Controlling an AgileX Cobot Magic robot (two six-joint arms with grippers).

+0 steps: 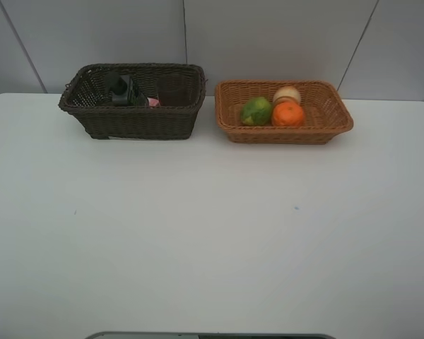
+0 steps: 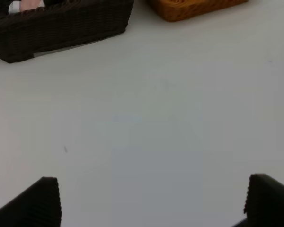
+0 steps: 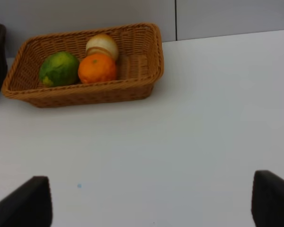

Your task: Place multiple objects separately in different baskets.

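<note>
The deep dark brown woven wicker basket (image 1: 134, 113) stands at the back left of the white table (image 1: 212, 233). Its weave is stiff and light; a jaw would best take it over the rim, though the walls may flex under load. Just beside it, with a narrow gap between, stands the shallow orange-tan woven wicker basket (image 1: 283, 127), of similar stiffness, with a lower rim.

Inside the dark basket lies the dark green rectangular bottle (image 1: 121, 90). It is rigid and probably smooth-sided; the flat faces offer the secure grip. The translucent mauve plastic cup (image 1: 171, 90) appears to stand near the right end of that basket, though the view is dim there. It is thin and light, so squeeze it gently near the rim. Only a small part of the pink squeeze bottle with white cap (image 1: 154, 102) shows; its body is soft and will give, so grip it across the middle.

In the tan basket the green lime (image 1: 256, 111) and the round orange (image 1: 288, 114) lie side by side, with the pale cream fruit (image 1: 287, 94) behind the orange. All three are round and prone to rolling; take each across its widest part.

The left gripper (image 2: 151, 201) hangs released over bare table, holding nothing. The right gripper (image 3: 151, 198) is likewise spread and empty.
</note>
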